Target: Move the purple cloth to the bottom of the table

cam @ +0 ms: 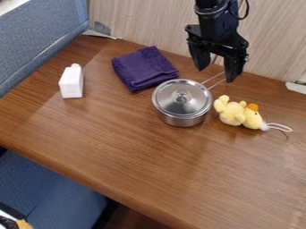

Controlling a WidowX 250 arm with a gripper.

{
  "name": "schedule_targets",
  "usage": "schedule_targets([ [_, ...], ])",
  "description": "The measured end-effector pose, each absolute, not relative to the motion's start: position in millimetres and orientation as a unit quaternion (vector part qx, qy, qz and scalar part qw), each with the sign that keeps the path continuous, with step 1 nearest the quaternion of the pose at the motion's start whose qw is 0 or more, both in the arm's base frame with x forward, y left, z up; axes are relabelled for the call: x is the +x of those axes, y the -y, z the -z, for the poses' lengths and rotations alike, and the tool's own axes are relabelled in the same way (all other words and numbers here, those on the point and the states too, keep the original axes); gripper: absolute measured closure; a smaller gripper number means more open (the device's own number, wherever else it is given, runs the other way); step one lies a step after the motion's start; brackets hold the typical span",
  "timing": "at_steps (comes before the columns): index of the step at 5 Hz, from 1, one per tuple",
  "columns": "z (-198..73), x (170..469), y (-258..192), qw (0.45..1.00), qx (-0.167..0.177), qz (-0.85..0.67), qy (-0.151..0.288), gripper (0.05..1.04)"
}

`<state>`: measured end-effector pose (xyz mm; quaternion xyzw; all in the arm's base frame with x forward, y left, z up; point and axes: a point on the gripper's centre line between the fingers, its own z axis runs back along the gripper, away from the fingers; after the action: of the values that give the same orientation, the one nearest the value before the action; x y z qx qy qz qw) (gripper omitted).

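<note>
1. Clock directions follow the camera view, with 12 toward its top edge. The black two-finger gripper (217, 74) hangs down from about 1 o'clock, over the far side of the table, its two fingers spread apart.
2. The folded purple cloth (143, 68) lies on the table at 9 o'clock from the gripper, well apart from it. One corner points to about 1 o'clock.
3. The lidded steel saucepan (181, 102) sits just beside the cloth, between its 4 and 5 o'clock; whether they touch, I cannot tell. Its wire handle (214, 80) points to 2 o'clock, toward the gripper fingers.
4. The yellow plush duck (238, 113) lies near the saucepan, at about 3 o'clock from it, with a white loop (278, 127) at its 4 o'clock end.
5. The white bottle (71, 82) stands well apart from the cloth, toward 8 to 9 o'clock.
6. The brown wooden table (149, 165) has its far edge along the wood-grain panel (149, 20), at 12 o'clock from the cloth. Its near edge slants from 9 toward 6 o'clock, above a blue seat (53, 188). From the cloth toward 6 and 7 o'clock, a broad stretch of tabletop reaches that edge.
</note>
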<state>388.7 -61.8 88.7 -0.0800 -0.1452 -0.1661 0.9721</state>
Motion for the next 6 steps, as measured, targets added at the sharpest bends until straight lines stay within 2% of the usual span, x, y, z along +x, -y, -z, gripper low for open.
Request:
schedule_targets([
  [1,-75.7,387.6,61.4,0.975,-0.081,0.165,0.129,0.083],
  [3,-76.2,403.4,30.6,0.98,-0.047,0.133,0.137,0.083],
  [5,-89.6,437.4,-34.3,0.984,-0.016,0.035,0.174,0.083],
  [6,-87.6,453.1,-67.6,0.984,0.0,-0.011,0.18,0.083],
])
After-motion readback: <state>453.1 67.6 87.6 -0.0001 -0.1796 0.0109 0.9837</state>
